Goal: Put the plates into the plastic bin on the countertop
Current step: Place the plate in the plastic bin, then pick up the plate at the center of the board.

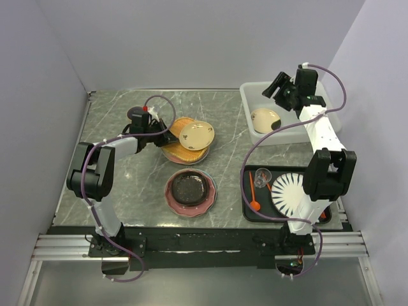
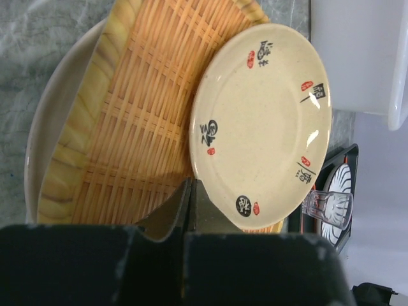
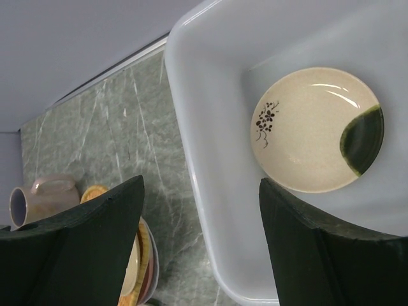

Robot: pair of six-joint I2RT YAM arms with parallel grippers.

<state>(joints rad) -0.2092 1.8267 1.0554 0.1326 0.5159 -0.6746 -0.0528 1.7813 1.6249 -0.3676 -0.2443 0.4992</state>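
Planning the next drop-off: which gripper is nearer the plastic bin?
Right. The right gripper is open over the plastic bin, which holds the green-edged plate. The left gripper is well to the bin's left at the plate stack, shut on the small cream plate.

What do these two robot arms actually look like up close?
Both the left arm and right arm are built of white tubular links joined by chunky black joints. A thin purple cable loops along each. The jaws are flat and matte black, and a small red spot marks the left wrist.
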